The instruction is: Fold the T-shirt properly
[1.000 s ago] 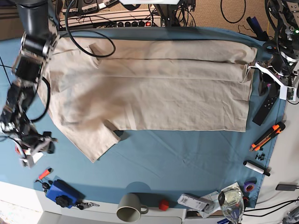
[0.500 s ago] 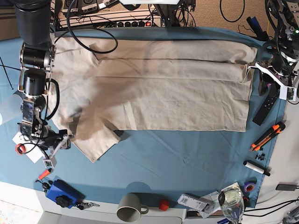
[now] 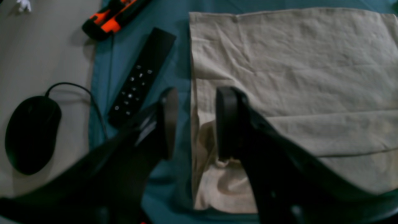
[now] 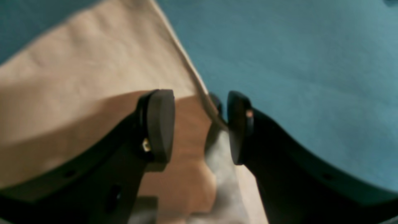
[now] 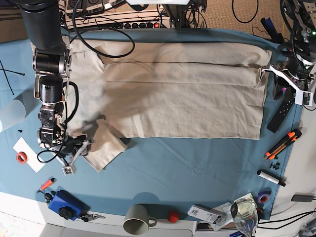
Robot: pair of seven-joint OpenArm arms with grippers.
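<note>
We see both the left gripper (image 3: 193, 123) and right gripper (image 4: 199, 126) open, each straddling an edge of the T-shirt (image 5: 173, 94).

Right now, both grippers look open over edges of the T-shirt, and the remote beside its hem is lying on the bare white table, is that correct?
Nearly. The remote lies on the blue cloth, as the left wrist view shows. Both the left gripper and right gripper are open over T-shirt edges.

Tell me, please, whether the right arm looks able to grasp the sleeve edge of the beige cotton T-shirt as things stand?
Probably yes: the right gripper is open, straddling the beige cotton T-shirt sleeve edge, nothing between.
</note>
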